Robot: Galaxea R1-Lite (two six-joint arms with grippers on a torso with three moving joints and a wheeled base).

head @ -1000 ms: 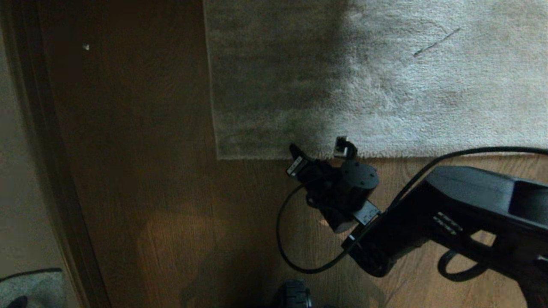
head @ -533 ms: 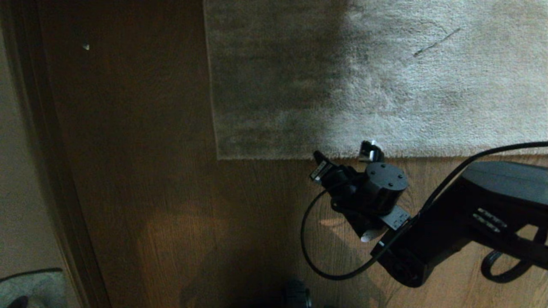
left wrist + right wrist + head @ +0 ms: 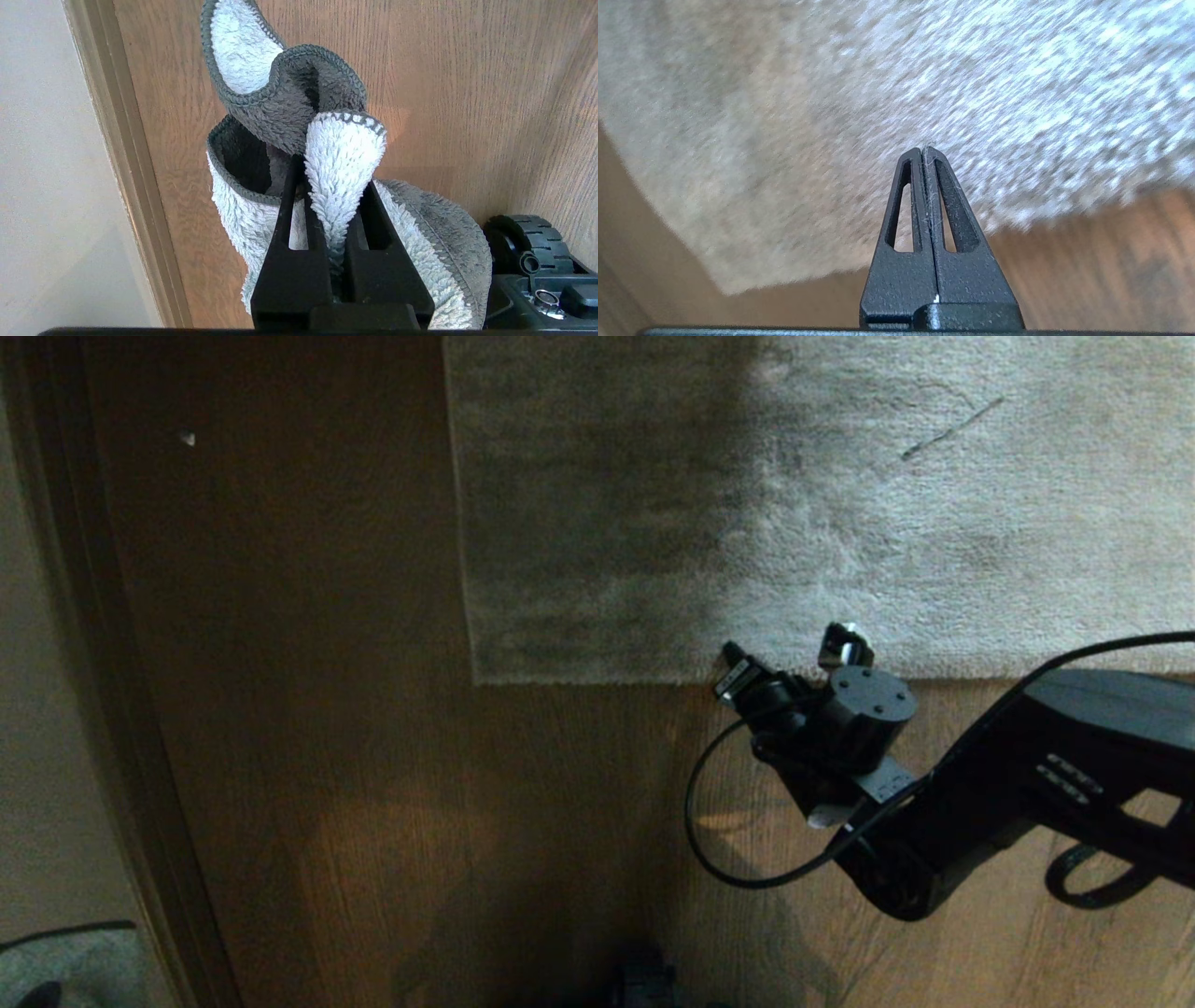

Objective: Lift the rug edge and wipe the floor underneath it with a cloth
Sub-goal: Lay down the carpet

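Observation:
The grey-beige rug lies flat on the brown wood floor. Its rug edge runs straight across to a corner at the left. My right arm's wrist hangs over that near edge, right of the corner. The right gripper is shut and empty, its tips just above the pile near the rug edge; a few fibres cling to it. My left gripper stays raised by the base, shut on a fluffy pale-blue and grey cloth that bunches up above the floor.
A dark skirting strip and a pale wall border the floor on the left. A black cable loop hangs under the right arm. The base's wheel sits beside the cloth. A thin dark mark crosses the rug.
My right arm has slid to the right along the rug's near edge, with its gripper still shut. The rug has stayed flat and the left arm has not moved.

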